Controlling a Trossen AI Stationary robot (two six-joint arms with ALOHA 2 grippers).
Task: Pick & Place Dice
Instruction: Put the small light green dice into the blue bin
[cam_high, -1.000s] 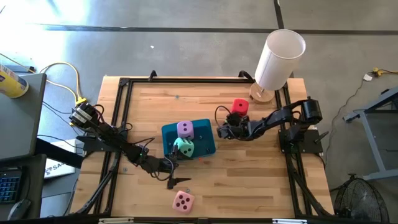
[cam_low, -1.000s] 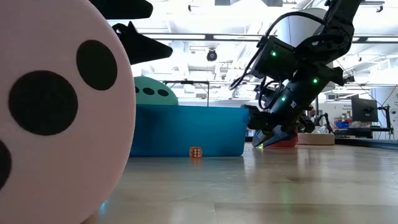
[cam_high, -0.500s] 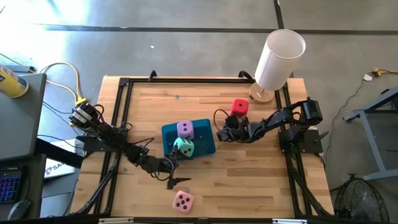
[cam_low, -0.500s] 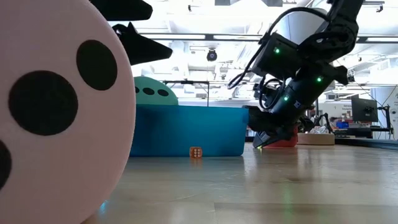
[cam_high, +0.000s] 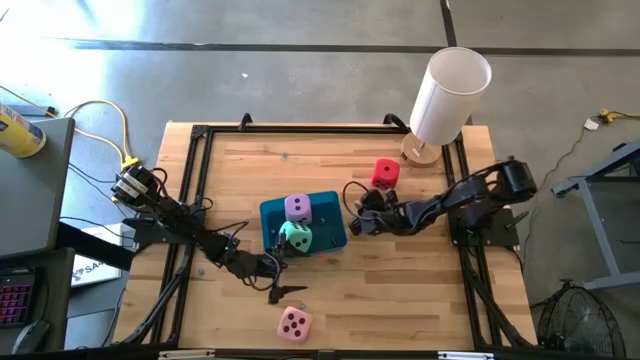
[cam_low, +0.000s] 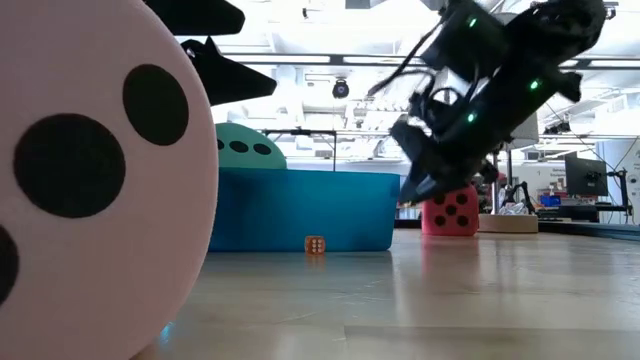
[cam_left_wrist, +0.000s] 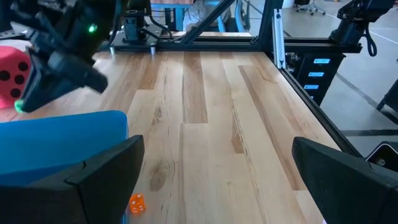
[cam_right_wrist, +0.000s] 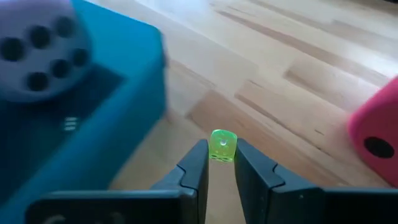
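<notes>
Carrying: we saw the right gripper (cam_right_wrist: 219, 152) pinching a tiny green die (cam_right_wrist: 222, 145) at the very tips of its fingers, only the die's lower part between them.
Right gripper place: it hung off the table, just beside the right wall of the teal tray (cam_high: 334, 238), with the red die (cam_high: 385, 172) on the wood behind it.
Left gripper: the left gripper (cam_high: 280, 280) waited with its fingers spread wide, near the tray's front edge.
Big dice: the lilac die (cam_high: 297, 207) and the mint die (cam_high: 296, 238) sat in the tray; the pink die (cam_high: 294, 322) lay well apart at the table's front.
Other small die: a tiny orange die (cam_low: 315, 244) lay on the table against the tray's front wall.
Step, our guess: moving the green die over into the tray.
Doing it well: we judged the hold shallow, so a slow, level carry suited it, no wrist roll.
Clearance: we would have crossed above the tray wall, not brushed it.
Release: we would have opened low over bare tray floor, clear of the lilac die, so the small cube did not bounce out.
</notes>
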